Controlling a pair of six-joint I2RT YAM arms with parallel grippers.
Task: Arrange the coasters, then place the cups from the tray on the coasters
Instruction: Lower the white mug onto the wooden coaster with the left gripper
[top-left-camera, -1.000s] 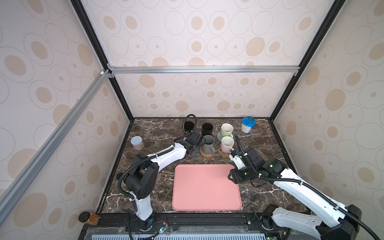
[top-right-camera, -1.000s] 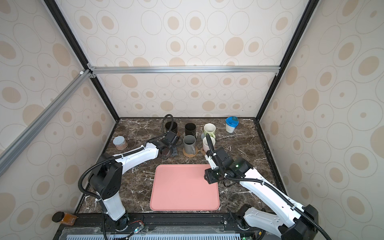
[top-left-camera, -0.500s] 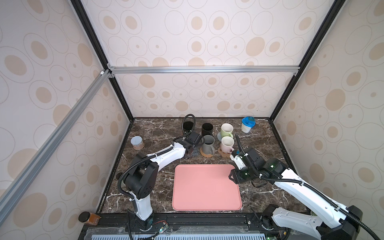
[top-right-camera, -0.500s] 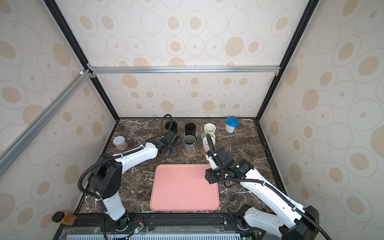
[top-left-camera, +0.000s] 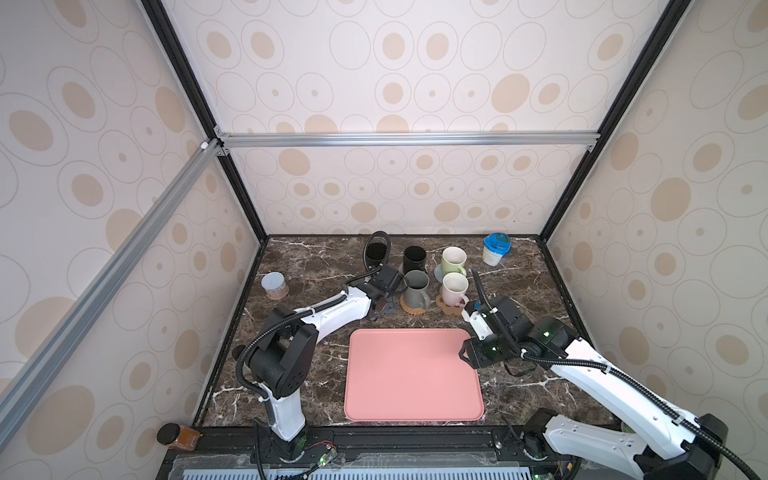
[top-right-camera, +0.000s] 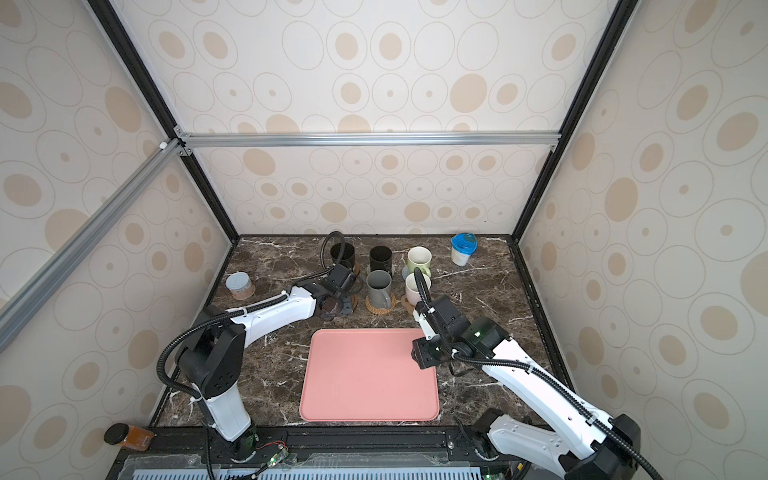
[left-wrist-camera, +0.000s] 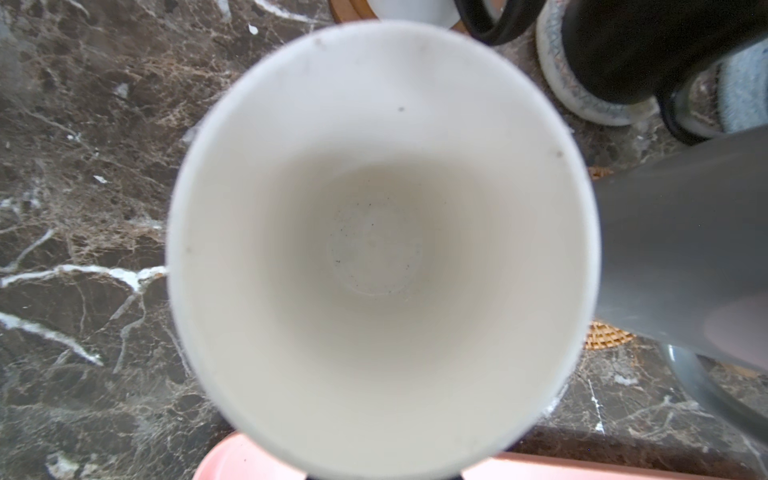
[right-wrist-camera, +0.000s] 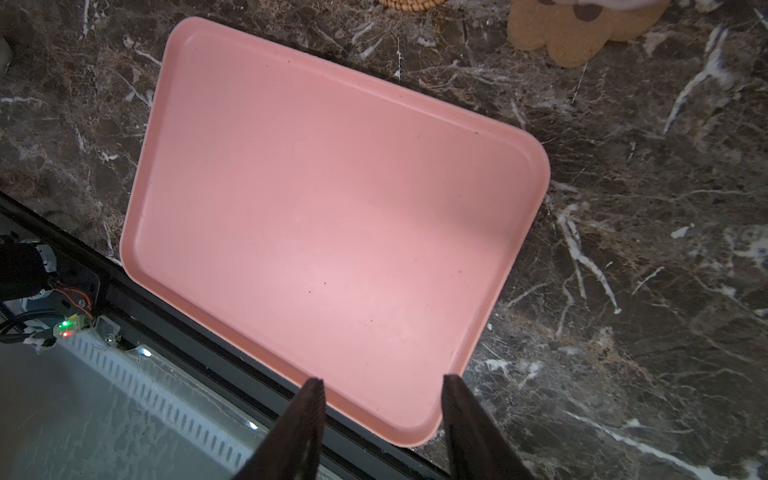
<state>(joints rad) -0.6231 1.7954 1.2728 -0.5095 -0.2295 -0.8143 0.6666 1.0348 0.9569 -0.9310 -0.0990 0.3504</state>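
Six cups are in play, and five stand in plain view near the back edge of the worktop (top-left-camera: 316, 270). They are a black cup (top-left-camera: 414, 259) on a whitish woven coaster (left-wrist-camera: 582, 99), a light green cup (top-left-camera: 453, 259) on a grey-blue woven coaster (top-left-camera: 437, 274), a dark grey cup (top-left-camera: 415, 286) on a rattan coaster (top-left-camera: 411, 311), a pale pink cup (top-left-camera: 454, 289) on a paw-shaped coaster (top-left-camera: 448, 308), and a second black cup (top-left-camera: 376, 251) partly behind a cable loop (top-left-camera: 377, 234).

The sixth cup (left-wrist-camera: 374, 249) fills the left wrist view, showing a round rim, a creamy white inside and a few dark specks on its floor. Its outside and handle are hidden there. In both top views it sits beneath the left gripper (top-left-camera: 383, 306), beside the dark grey cup on the side nearer the worktop's left edge, and only a grey-blue patch shows. That gripper's jaws are closed on it, though the rim covers the spot they pinch.

The tray (top-left-camera: 415, 374) is pink and flat, with a low rim and rounded corners. It lies at the middle of the worktop's front edge. The right gripper (right-wrist-camera: 383, 378) hangs over the tray's right edge with its jaws apart, gripping nothing.
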